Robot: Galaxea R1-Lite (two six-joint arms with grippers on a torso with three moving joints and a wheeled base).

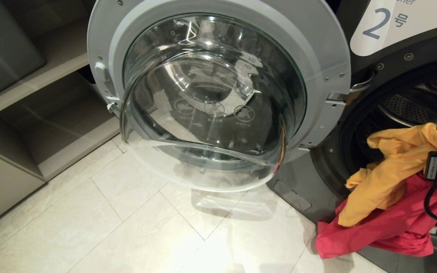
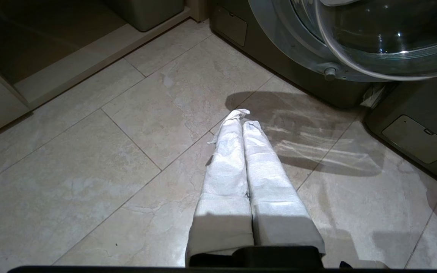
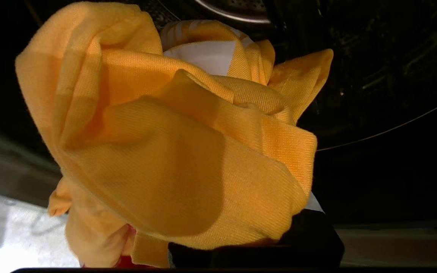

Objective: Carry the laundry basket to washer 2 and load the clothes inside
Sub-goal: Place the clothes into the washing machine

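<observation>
Washer 2 (image 1: 393, 98), dark grey, its round glass door (image 1: 211, 102) swung fully open beside the drum mouth. At that mouth hang the clothes: a yellow garment (image 1: 389, 170) above a pinkish-red garment (image 1: 385, 227) draping down the washer's front, clear of the floor. Right gripper (image 3: 211, 57), at the drum mouth, fingers closed on the yellow garment. Left gripper (image 2: 241, 117), fingers pressed together and empty, over the tiled floor (image 2: 89, 182) before the washer.

The yellow shirt (image 3: 173, 151) wraps over the right gripper's fingers (image 3: 199, 57), hiding all but a white patch, while the head view's right edge cuts off the washer's drum (image 1: 412, 110) and the red garment (image 1: 385, 231).
</observation>
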